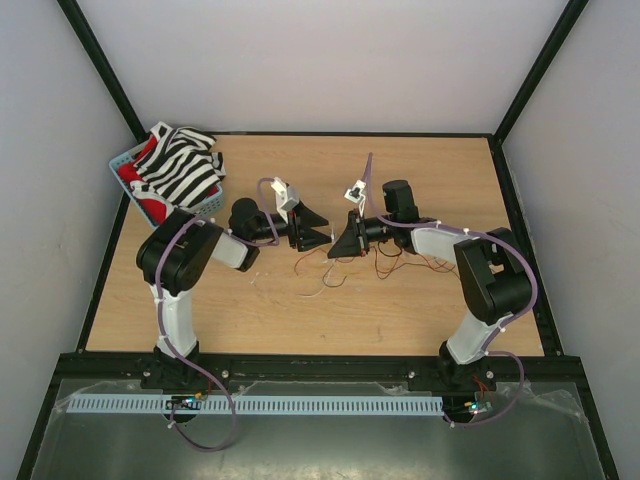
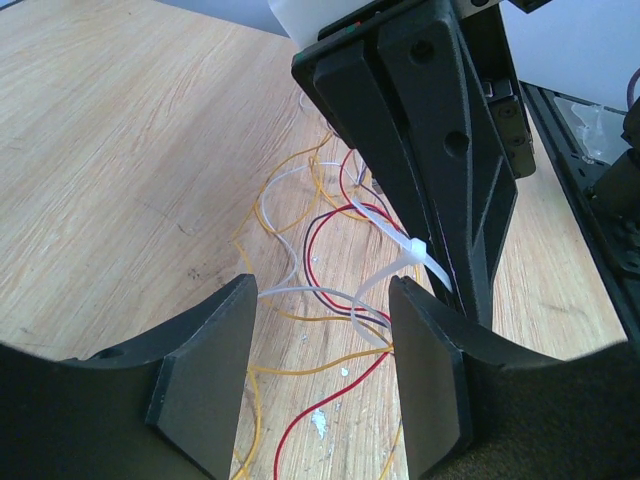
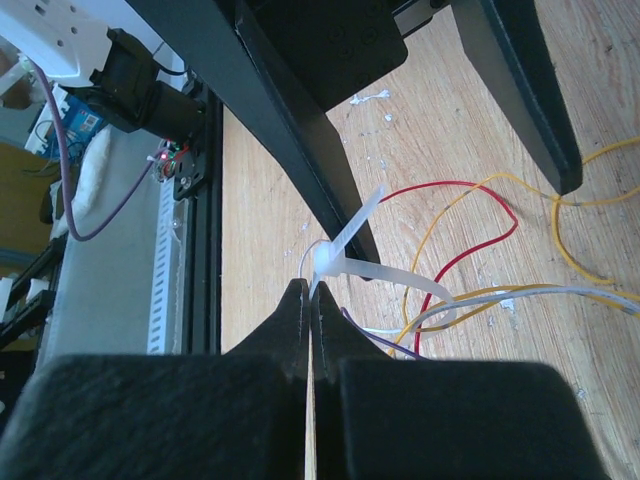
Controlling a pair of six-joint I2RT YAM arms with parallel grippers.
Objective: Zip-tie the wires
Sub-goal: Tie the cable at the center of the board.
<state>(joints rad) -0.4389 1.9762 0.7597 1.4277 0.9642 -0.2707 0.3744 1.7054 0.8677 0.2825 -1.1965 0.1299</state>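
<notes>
The wooden table (image 1: 300,320) carries everything. The left arm (image 1: 180,260) and the right arm (image 1: 490,280) both reach toward its middle, where their grippers almost meet. At the far left corner stands a blue basket (image 1: 122,160) with a black-and-white striped cloth (image 1: 180,165) in it.

The left gripper (image 2: 322,290) is released: its two fingers stand apart and nothing is pressed between them. The right gripper (image 3: 308,292) is clenched, and its fingertips pinch the zip tie (image 2: 415,246) just beside the small square head of the tie.

The wires (image 3: 445,184), which are red, yellow, white and dark, lie in loose curls on the table under and beside both grippers. The zip tie is lifted a little above the table between the two grippers. Its strip makes a loop, and some of the wires pass through this loop.
</notes>
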